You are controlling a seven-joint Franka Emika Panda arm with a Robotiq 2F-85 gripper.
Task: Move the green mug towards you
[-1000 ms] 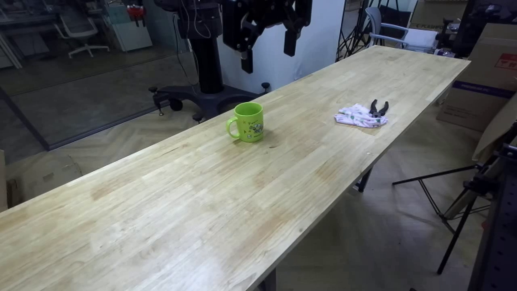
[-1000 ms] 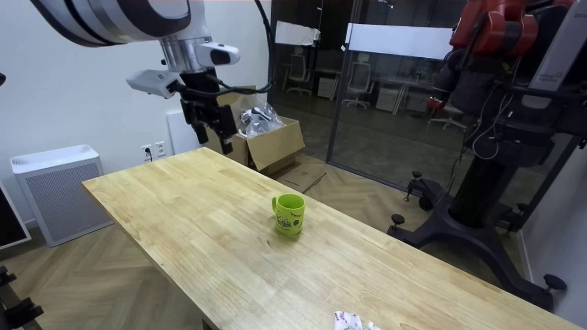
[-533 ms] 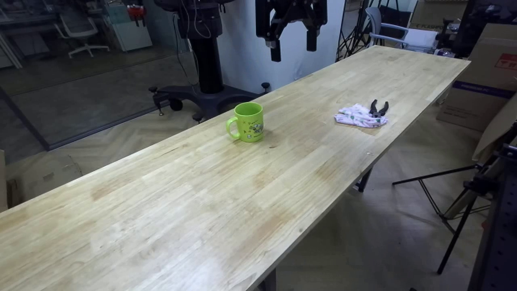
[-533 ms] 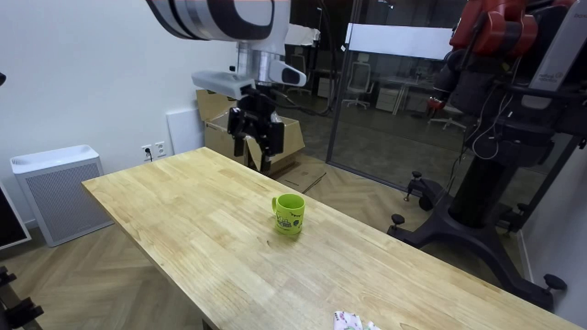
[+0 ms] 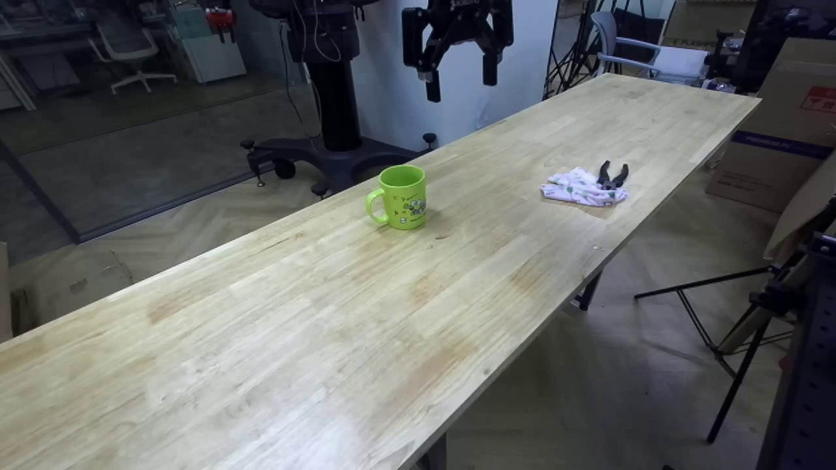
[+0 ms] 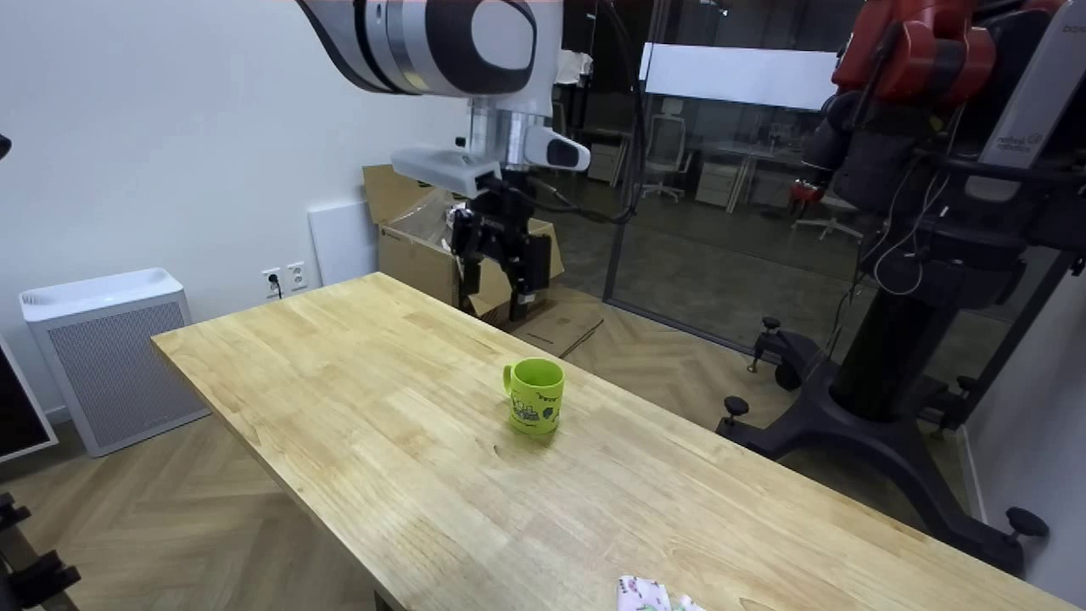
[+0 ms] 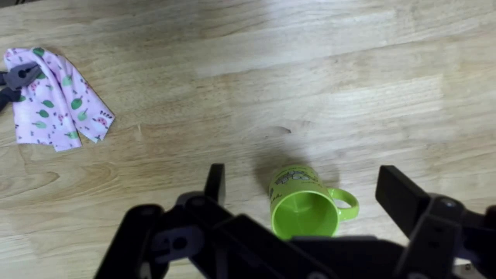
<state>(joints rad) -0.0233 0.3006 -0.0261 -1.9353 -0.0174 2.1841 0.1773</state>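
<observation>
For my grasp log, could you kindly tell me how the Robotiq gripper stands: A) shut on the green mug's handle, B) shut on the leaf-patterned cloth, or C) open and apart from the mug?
C: both exterior views show the Robotiq gripper higher than the green mug with a gap between them, and the wrist view shows its fingers spread wide.

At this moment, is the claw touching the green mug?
Apart. In an exterior view, the open claw hangs above the green mug, with the pale wall plainly showing in the gap between them.
</observation>
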